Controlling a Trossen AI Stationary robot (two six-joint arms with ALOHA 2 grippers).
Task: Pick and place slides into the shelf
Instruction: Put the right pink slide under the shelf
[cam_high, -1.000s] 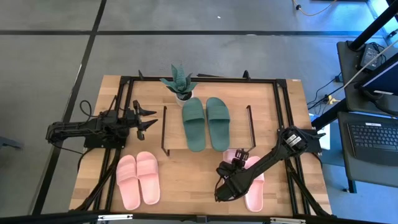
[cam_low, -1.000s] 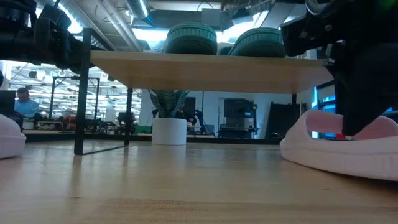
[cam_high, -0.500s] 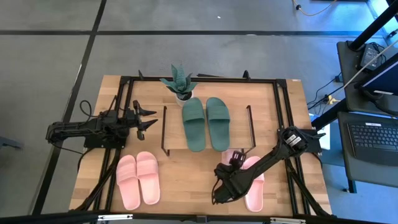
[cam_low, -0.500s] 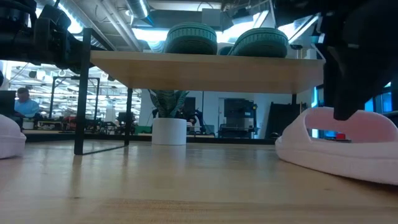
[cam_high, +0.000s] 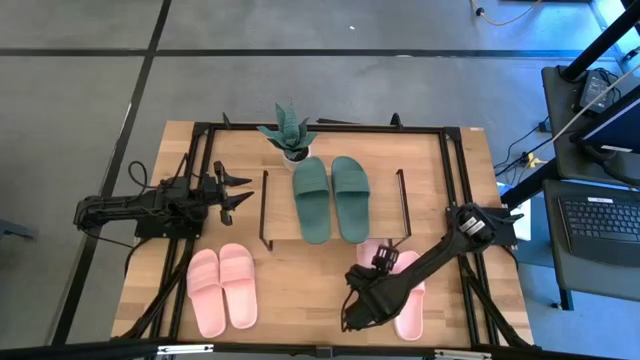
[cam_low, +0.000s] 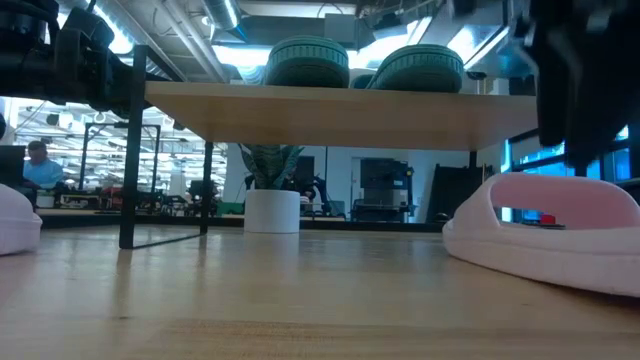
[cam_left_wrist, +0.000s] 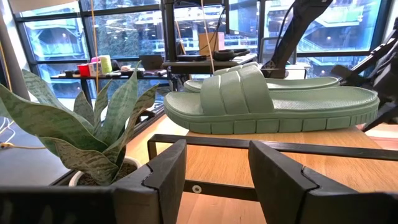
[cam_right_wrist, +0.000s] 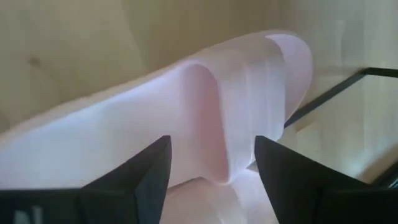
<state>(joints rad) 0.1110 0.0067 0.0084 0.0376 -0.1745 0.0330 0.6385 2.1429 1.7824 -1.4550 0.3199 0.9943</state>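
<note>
While the right claw rises with its fingers spread wide over the strap of a pink slide, it holds nothing; it has just let go of the slide. That slide belongs to the right pink pair, lying on the surface at the near right. A second pink pair rests at the near left, not yet shelved. Farther back, the green pair already sits on the shelf, side by side. The left claw, open and empty, waits beside the shelf's left end. A potted plant stands behind the shelf.
</note>
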